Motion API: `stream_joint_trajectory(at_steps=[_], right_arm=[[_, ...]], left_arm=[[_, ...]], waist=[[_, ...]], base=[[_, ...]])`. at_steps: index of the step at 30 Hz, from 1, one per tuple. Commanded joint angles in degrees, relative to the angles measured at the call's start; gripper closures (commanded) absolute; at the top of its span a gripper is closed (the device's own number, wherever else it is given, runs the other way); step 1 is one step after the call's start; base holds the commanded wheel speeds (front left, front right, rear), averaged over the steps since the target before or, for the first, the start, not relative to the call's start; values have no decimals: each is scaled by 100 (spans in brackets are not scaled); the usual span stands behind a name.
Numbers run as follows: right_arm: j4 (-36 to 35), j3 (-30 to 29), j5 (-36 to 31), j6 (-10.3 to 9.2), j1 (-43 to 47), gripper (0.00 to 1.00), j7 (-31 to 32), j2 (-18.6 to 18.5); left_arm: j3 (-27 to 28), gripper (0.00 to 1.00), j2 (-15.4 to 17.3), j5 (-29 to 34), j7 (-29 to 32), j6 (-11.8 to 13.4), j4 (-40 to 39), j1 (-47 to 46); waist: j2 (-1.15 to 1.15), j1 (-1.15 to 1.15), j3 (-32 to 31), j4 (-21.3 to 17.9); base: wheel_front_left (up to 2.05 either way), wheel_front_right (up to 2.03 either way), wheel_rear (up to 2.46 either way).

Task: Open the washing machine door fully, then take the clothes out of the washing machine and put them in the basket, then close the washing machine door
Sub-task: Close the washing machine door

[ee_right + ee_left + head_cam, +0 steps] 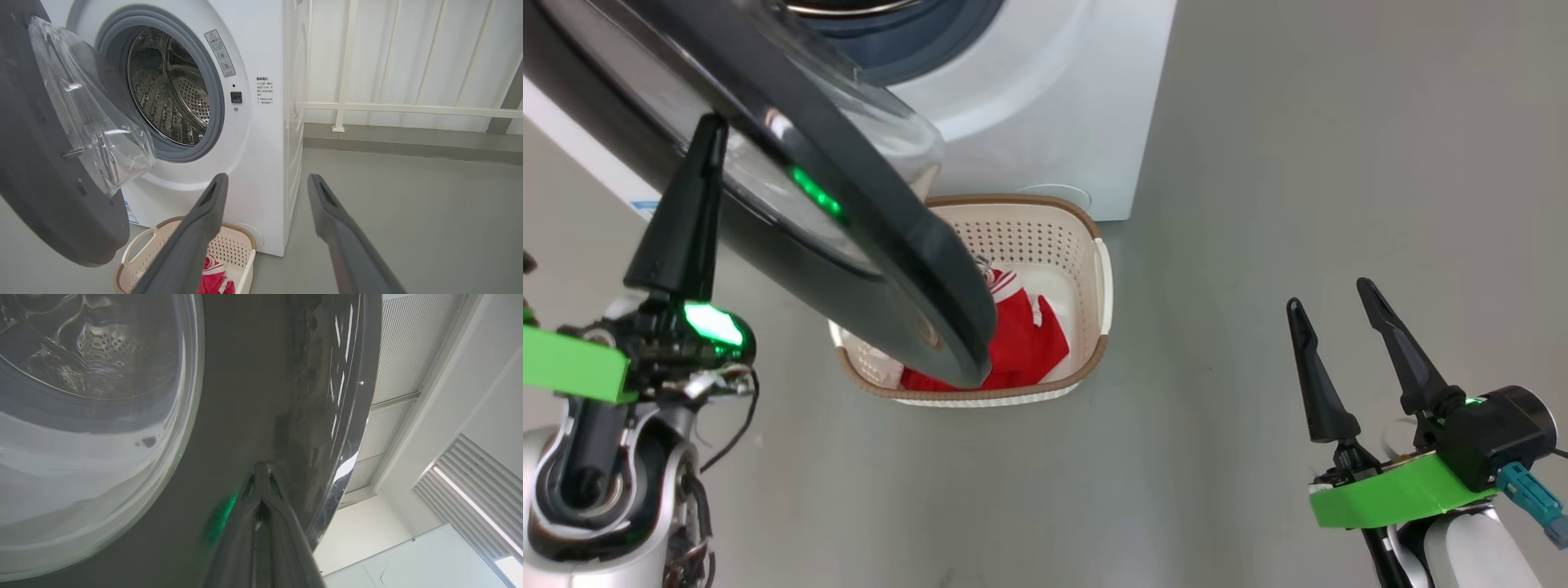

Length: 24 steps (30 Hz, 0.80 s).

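Left gripper (712, 131) was pinched shut with nothing held, its tip against the outer face of the washing machine door (890, 237); in my left wrist view it sat on the black rim, between the glass and the outer edge. The door stood swung out, part open, with its free edge hanging over the basket (1029, 233). The basket sat on the floor (1258, 163) against the foot of the washing machine (1045, 106), and the clothes (1025, 339) lay red inside it. The drum (171, 94) looked empty from my right wrist view. I judged closing the door was what remained. The door lay straight ahead of the left fingertip, with the opening beyond it and to the right, so the push ran that way. Right gripper (1330, 294) was spread open, empty and well apart on the right. Left arm was clearly nearer.
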Motion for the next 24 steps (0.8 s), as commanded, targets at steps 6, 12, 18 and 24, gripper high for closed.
stream_joint_trajectory(at_steps=[6, 12, 18, 24], right_arm=[[-167, 158, 64, 36, -211, 0, -36, -26], [-182, 167, 114, 36, -225, 0, -36, -26], [-203, 184, 140, 36, -226, 0, -36, -26], [-235, 194, 147, 36, -221, 0, -36, -26]], left_arm=[[154, 100, 36, 202, -164, -181, 76, -533], [144, 100, 5, 263, -229, -238, 208, -737], [139, 100, -21, 295, -270, -273, 324, -936], [108, 100, 0, 348, -258, -287, 402, -1118]], waist=[[0, 0, 202, -282], [0, 0, 260, -462], [0, 0, 321, -635], [0, 0, 388, -764]], base=[[0, 0, 0], [0, 0, 0], [0, 0, 0], [0, 0, 0]])
